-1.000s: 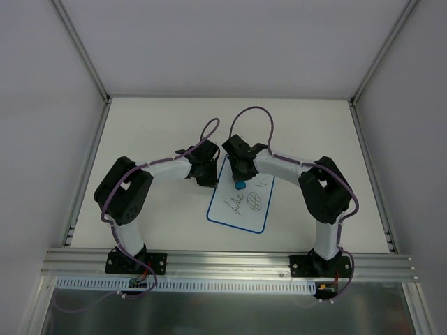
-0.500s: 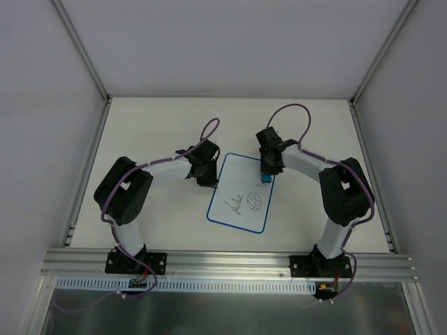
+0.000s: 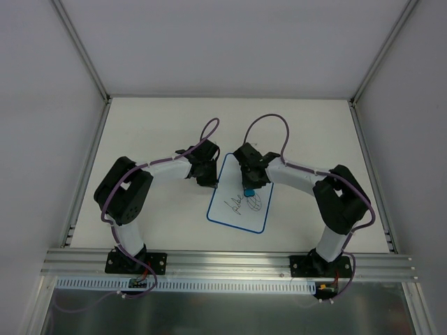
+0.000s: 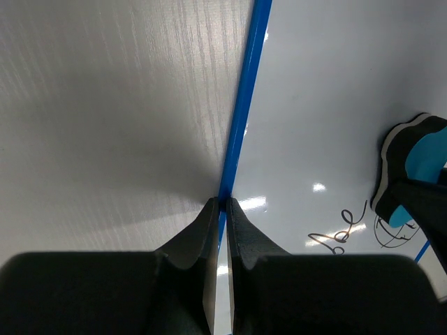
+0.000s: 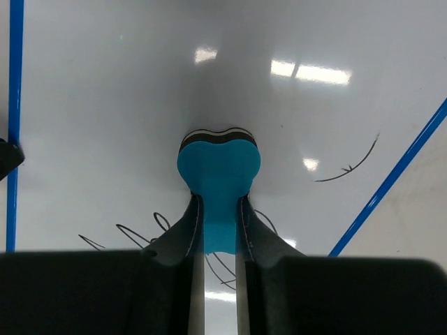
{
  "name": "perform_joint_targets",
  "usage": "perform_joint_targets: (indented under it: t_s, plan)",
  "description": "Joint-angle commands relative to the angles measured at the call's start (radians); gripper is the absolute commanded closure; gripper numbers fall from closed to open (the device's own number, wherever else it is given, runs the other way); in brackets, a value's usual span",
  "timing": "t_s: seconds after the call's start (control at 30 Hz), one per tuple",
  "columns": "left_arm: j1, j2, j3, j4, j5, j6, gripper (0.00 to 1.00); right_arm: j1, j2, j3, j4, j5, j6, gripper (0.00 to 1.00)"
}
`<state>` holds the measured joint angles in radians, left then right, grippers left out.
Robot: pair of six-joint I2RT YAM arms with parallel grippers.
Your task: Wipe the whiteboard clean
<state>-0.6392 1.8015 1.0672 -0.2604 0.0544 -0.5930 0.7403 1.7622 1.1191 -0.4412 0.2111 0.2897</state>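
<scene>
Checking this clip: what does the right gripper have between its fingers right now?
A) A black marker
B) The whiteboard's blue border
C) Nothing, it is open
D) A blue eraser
D: in the right wrist view the right gripper is shut on the blue eraser, whose dark felt end meets the whiteboard just above the remaining scribbles.
</scene>
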Motion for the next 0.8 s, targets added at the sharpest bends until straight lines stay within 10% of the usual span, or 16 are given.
perform_joint_targets:
  t_s: [0.0,0.77]
  plan:
    - [0.009,0.062,-0.055,-0.115,-0.025,-0.01,1.0,0.015,0.019,-0.05,-0.111,-0.035,0.081,1.0]
    - [0.009,0.055,-0.053,-0.114,-0.021,-0.014,1.0,-0.268,-0.027,-0.09,-0.111,0.031,0.109,1.0]
